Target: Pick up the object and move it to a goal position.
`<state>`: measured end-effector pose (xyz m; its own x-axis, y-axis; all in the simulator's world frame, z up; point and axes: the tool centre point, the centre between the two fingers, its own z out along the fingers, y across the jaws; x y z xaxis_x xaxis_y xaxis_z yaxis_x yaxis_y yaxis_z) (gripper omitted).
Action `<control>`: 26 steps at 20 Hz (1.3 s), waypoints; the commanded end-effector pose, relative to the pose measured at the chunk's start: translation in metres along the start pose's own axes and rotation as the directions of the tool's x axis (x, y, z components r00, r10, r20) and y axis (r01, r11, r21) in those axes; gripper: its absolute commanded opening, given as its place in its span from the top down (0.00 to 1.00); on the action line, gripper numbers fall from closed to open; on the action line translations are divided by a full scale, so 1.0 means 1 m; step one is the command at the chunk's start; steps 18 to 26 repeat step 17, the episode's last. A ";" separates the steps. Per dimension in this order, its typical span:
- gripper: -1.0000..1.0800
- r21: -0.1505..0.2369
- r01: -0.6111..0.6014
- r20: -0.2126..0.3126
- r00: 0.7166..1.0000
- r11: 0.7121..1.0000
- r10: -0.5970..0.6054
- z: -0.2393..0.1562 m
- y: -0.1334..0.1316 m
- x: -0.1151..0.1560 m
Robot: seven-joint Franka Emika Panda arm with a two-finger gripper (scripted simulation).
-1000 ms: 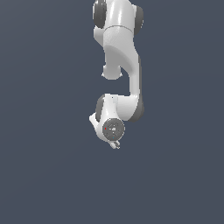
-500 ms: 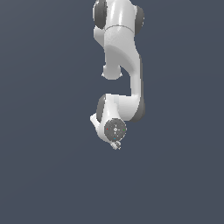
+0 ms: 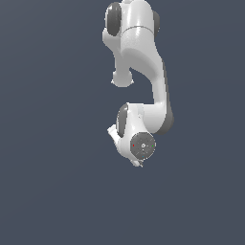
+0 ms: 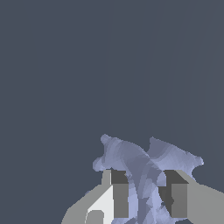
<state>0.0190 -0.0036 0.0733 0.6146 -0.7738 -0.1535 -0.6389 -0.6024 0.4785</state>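
The object (image 4: pixel 131 157) is a pale lavender-blue lump with spiky, branching lobes. In the wrist view it sits between my two grey fingers (image 4: pixel 120 197) and spreads out beyond their tips. My gripper (image 4: pixel 144 183) is closed against it on both sides. In the exterior view the white arm hangs down from the top, and the gripper (image 3: pixel 138 163) points away under the round wrist flange (image 3: pixel 142 146). The hand hides nearly all of the object there.
A plain dark blue-grey surface (image 3: pixel 52 182) fills the background in both views. No other objects, edges or containers show.
The wrist and hand have shifted slightly toward the exterior view's right. The arm's pose is otherwise much the same.
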 end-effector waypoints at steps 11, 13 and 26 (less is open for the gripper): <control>1.00 0.000 0.000 0.000 1.000 1.000 0.000 -0.036 -0.033 -0.023; 1.00 0.000 0.000 0.000 1.000 1.000 0.000 -0.038 -0.035 -0.024; 1.00 0.000 0.000 0.000 1.000 1.000 0.000 -0.039 -0.036 -0.025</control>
